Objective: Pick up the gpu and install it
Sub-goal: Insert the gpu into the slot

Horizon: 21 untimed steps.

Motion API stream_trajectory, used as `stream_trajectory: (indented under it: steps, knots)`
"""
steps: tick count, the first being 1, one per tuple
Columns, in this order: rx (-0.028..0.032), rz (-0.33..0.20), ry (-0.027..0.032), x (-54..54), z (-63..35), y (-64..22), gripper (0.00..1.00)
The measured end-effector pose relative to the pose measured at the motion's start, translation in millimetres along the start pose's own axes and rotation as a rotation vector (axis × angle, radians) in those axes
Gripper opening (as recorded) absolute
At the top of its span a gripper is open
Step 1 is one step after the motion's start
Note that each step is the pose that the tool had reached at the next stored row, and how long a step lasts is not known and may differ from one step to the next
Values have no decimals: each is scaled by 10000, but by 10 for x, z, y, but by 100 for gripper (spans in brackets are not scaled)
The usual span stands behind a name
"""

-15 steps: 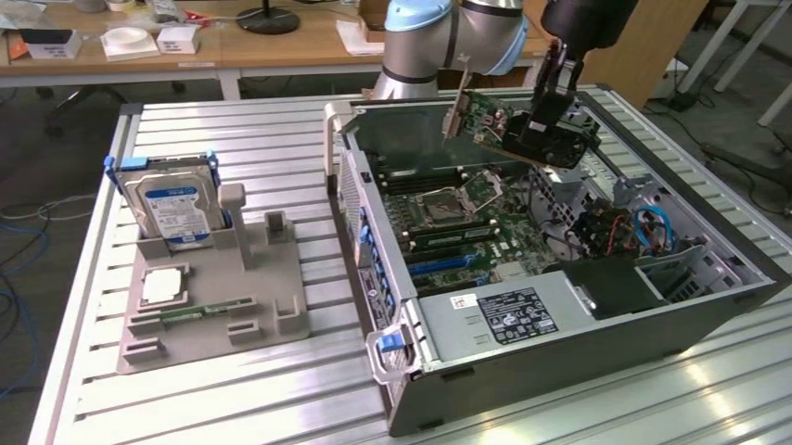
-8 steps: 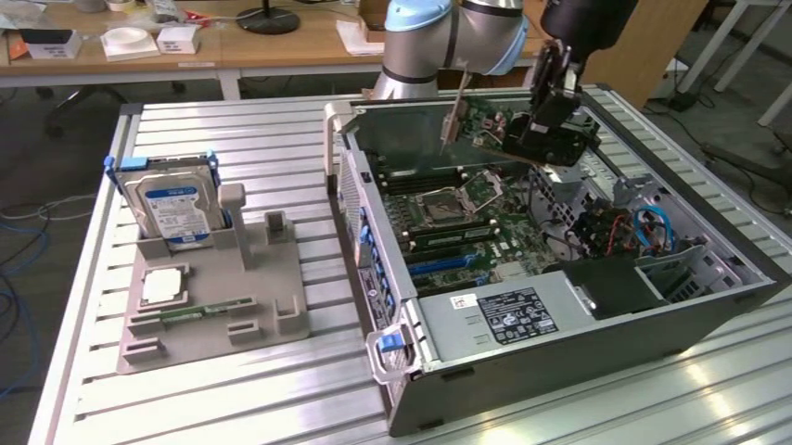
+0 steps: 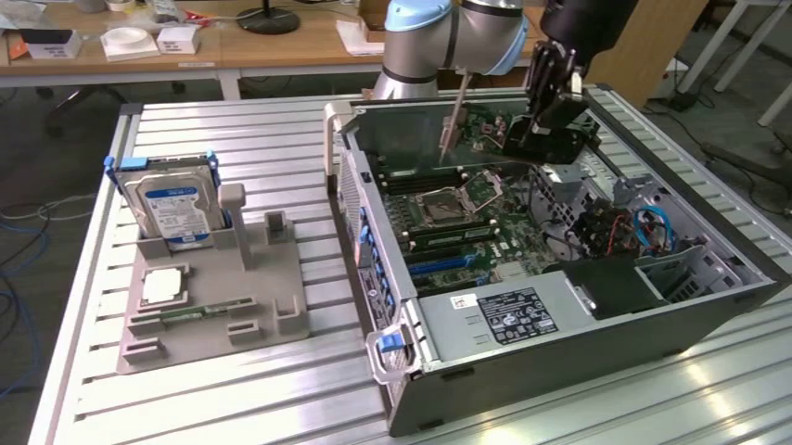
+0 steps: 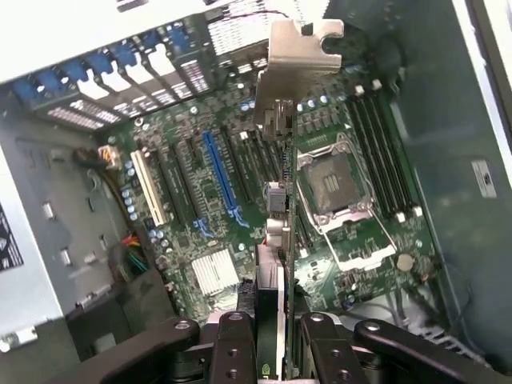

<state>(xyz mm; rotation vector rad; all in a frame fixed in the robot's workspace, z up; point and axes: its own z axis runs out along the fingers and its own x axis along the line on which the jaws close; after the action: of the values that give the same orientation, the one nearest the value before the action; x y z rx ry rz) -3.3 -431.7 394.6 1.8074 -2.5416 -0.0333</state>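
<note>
So the gripper (image 3: 510, 141) is clamped partway shut on the gpu (image 3: 453, 120), with the card pinched edge-on between the two fingers (image 4: 232, 346) and its pale metal bracket pointed away from the wrist. The whole thing is held up over the open computer case (image 3: 693, 306), and the card looks to be clear of the motherboard (image 3: 470, 222) underneath it, not seated in anything. In the wrist view the gpu (image 4: 276, 224) is seen as a thin strip running straight out from the gripper (image 4: 274, 340), and past it the motherboard (image 4: 200, 208) is spread out flat. The long blue slot (image 4: 218, 176) is found on one side of the card's edge, and the open CPU socket (image 4: 336, 192) on the other. Whether the card is lined up with any one slot can't really be told. Well away from the gripper, outside the case, a hard drive (image 3: 173, 209) is stood upright in a grey holder (image 3: 266, 297) on the ribbed metal table (image 3: 248, 130).
</note>
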Motion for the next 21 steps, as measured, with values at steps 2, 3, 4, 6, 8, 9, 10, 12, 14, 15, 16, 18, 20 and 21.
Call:
stream_trajectory:
  steps: [2,3,4,6,8,9,10,12,14,15,16,18,20,21]
  knots:
    - [17,-358,6,0,10,0,27]
    - [45,-517,1,0,14,1,27]
    - [84,-666,-5,0,17,0,27]
    - [183,-924,-28,0,23,-1,27]
    - [305,-1133,-60,1,29,-1,27]
    - [357,-1220,-75,1,32,-1,27]
    - [402,-1319,-87,1,33,-1,27]
    - [439,-1586,-93,1,34,-2,27]
    - [454,-1831,-94,1,36,-2,27]
    - [462,-1957,-95,2,37,-2,27]
    - [466,-2090,-94,2,37,-2,27]
    - [468,-2387,-93,2,39,-2,27]
    - [467,-2720,-91,2,41,-2,27]
    - [467,-2889,-90,2,41,-2,27]
